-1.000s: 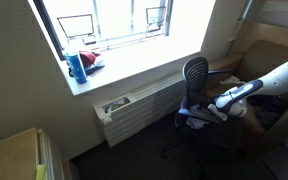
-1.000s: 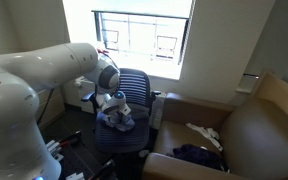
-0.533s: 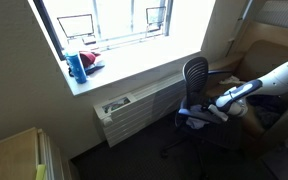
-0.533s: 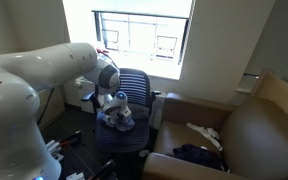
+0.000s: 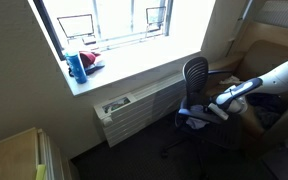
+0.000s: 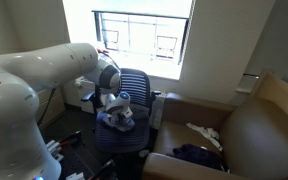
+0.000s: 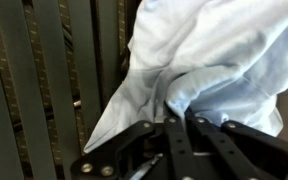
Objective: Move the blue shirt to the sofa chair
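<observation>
Barely anything has shifted across the last second, so we read this as the moment just before the lift. Starting with the biggest thing, the brown cushioned sofa chair (image 6: 262, 140) fills the scene from 3 to 5 o'clock in an exterior view. It already carries a dark garment (image 6: 198, 155) and a small white cloth (image 6: 199, 132), but not the shirt. The white robot arm (image 6: 39, 80) reaches in from 9 o'clock toward the dark mesh office chair (image 6: 136, 85), which stands near the centre under the window. The crumpled pale blue shirt (image 6: 122, 121) lies on that chair's seat, well apart from the sofa chair. Compared with a second ago, the black-and-white Robotiq gripper (image 6: 117, 100) seems a touch lower and has closed, and the bunched top of the shirt has not come up yet. In the wrist view the gripper (image 7: 180, 122) has its fingers pressed together on a fold of the blue shirt (image 7: 214, 50), which spreads toward 1 o'clock over the chair's dark slats. We judge the grasp made and the carry toward 3 o'clock still wholly ahead.
</observation>
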You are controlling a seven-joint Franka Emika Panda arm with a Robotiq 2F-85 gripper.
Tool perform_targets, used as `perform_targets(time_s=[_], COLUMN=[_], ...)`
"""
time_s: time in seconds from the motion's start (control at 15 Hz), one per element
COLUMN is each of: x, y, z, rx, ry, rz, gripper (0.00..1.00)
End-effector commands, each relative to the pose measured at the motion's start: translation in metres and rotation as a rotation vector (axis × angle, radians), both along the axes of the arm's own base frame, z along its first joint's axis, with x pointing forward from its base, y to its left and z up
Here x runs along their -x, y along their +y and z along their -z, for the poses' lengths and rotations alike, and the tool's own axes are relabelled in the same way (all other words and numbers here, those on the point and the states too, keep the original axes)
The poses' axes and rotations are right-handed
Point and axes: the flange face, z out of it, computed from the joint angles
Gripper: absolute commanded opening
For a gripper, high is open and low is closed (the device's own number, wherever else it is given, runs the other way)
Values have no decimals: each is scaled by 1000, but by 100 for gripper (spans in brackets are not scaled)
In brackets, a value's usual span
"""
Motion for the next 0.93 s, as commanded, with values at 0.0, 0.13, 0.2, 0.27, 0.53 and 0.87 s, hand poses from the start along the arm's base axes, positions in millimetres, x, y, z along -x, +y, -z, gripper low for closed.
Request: perform_targets(time_s=[0.0,0.13,0.2,0.27,0.53,0.87], x=[-15,-28,-30,-35,-46,-36], y=[-12,-24,-29,-31,-37,-51], z=[-7,-52,-76,-94,-181,-295], rx=[53,166,208,251,404,442], ry=[31,-46,-64,-114,-286,-575], rz=[-24,-85,-110,-124,-154,26], gripper=[2,2,2,2,2,2])
